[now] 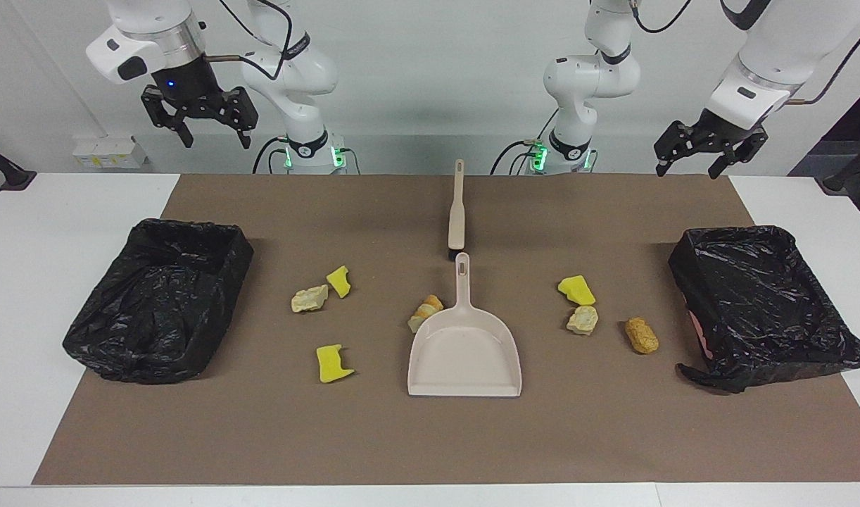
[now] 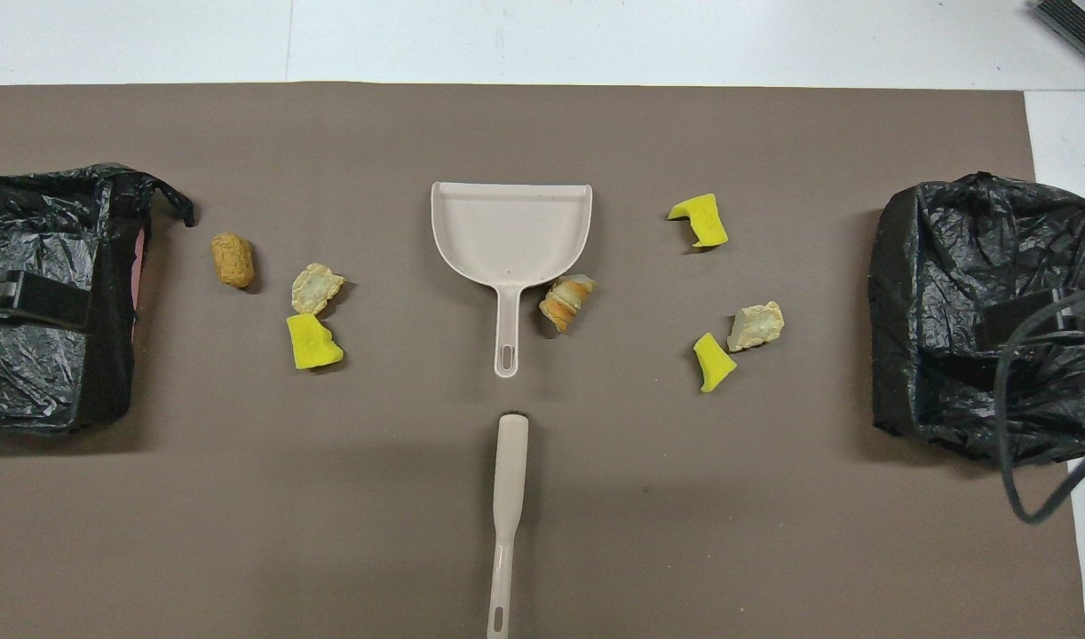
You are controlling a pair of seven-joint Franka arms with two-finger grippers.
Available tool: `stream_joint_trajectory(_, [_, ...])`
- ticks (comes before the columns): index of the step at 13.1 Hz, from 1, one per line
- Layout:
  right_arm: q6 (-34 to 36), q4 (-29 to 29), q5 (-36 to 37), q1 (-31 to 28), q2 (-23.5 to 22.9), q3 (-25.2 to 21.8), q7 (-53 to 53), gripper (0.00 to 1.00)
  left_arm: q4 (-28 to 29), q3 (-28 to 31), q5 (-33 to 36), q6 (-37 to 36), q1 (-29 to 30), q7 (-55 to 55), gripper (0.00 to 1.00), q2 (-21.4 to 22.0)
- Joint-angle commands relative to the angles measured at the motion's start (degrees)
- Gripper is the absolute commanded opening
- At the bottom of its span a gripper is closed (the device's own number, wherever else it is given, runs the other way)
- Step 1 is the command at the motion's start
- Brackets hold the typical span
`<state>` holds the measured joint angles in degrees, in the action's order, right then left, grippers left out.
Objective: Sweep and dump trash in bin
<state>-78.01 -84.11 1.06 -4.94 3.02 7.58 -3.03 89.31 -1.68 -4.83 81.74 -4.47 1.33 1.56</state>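
A: Desk (image 1: 64,211) first: white, with a brown mat (image 1: 402,436) over most of it. A black-lined bin (image 1: 159,299) sits at the right arm's end and a second black-lined bin (image 1: 764,303) at the left arm's end.

B: And between them?

A: A beige dustpan (image 1: 465,348) lies mid-mat, handle toward the robots. A beige brush (image 1: 457,211) lies nearer the robots, in line with that handle, its bristle end just short of the handle's tip.

B: Where is the trash?

A: All on the mat, none in either bin. An orange-brown lump (image 1: 426,312) touches the dustpan's edge beside the handle. Toward the right arm's end: a yellow sponge piece (image 1: 340,281) against a pale lump (image 1: 310,298), with another yellow piece (image 1: 332,363) farther from the robots. Toward the left arm's end: a yellow piece (image 1: 576,289), a pale lump (image 1: 583,319) just beside it, and an orange-brown lump (image 1: 642,334) near that bin.

B: The arms?

A: The right tool (image 1: 197,120) hangs high, over the desk's edge by its bin, fingers apart, holding nothing. The left tool (image 1: 699,149) hangs over the mat's corner near the other bin, fingers apart, holding nothing.
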Motion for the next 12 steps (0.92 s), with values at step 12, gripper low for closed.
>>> stream_joint_trajectory(12, [-26.46, -3.6, -7.04, 15.82, -19.0, 0.77, -27.52, 1.0, 42.32, 0.62, -5.8, 35.11, -28.72, -11.5, 1.0, 7.75])
